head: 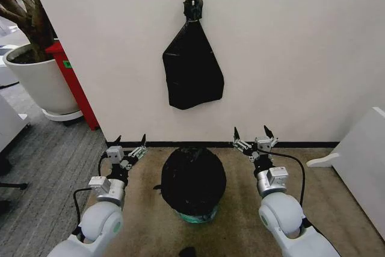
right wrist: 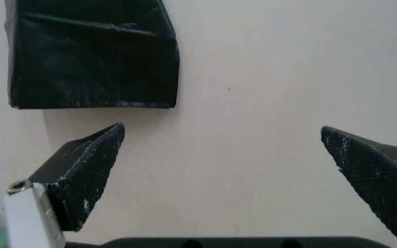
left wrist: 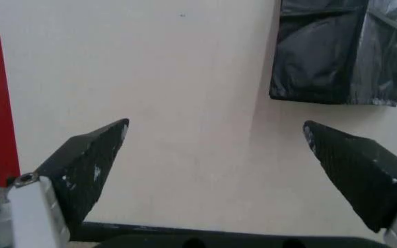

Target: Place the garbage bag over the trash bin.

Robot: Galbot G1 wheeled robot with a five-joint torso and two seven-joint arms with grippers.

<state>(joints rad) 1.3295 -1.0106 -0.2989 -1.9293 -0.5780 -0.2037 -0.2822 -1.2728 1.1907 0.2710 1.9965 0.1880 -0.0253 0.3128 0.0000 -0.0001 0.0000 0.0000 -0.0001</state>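
A plain pale wall [head: 289, 58] fills most of the scene ahead, with a black bag bundle [head: 192, 70] hanging on it from a hook, tapering up to a knotted top. Off to the left stands a large white plant pot [head: 36, 82], its tree cut off by the frame edge, with a red panel [head: 75, 85] just beside it. On the brown mat by the wall sits the trash bin [head: 195, 215], nearly all of it hidden under the garbage bag [head: 194, 179], which drapes over its top as a glossy black dome; only a greenish strip of the bin shows at the base. The left gripper [head: 129, 142] hangs just left of the bag, jaws spread wide and empty. The right gripper [head: 252, 133] sits at the bag's right, likewise spread apart, holding nothing.
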